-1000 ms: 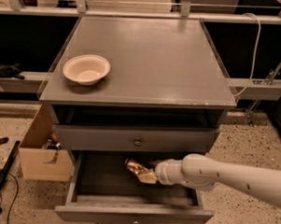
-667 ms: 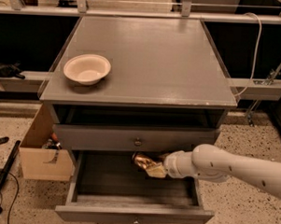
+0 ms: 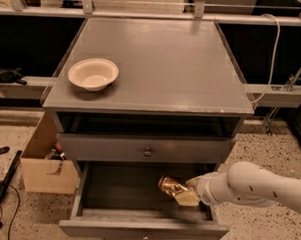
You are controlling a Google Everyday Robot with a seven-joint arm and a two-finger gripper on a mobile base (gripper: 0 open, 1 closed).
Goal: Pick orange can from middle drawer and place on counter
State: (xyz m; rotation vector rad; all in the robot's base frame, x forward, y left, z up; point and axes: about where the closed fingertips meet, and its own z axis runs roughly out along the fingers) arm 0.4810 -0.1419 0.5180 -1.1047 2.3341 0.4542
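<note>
The orange can (image 3: 170, 186), shiny golden-orange and dented, is held tilted over the dark floor of the open middle drawer (image 3: 117, 190), towards its right side. My gripper (image 3: 186, 194) reaches in from the right on a white arm and is shut on the can. The pale fingers (image 3: 193, 183) wrap the can's right end. The counter (image 3: 158, 62) is the grey top of the cabinet, well above the can.
A cream bowl (image 3: 93, 73) sits on the counter's left front. A closed drawer with a round knob (image 3: 147, 152) lies just above the open one. A cardboard box (image 3: 46, 160) stands on the floor at the left. A cable (image 3: 271, 52) hangs at the right.
The gripper has carried the can to the right inside the open drawer, from near its middle to its right part. The arm has drawn back to the right.
</note>
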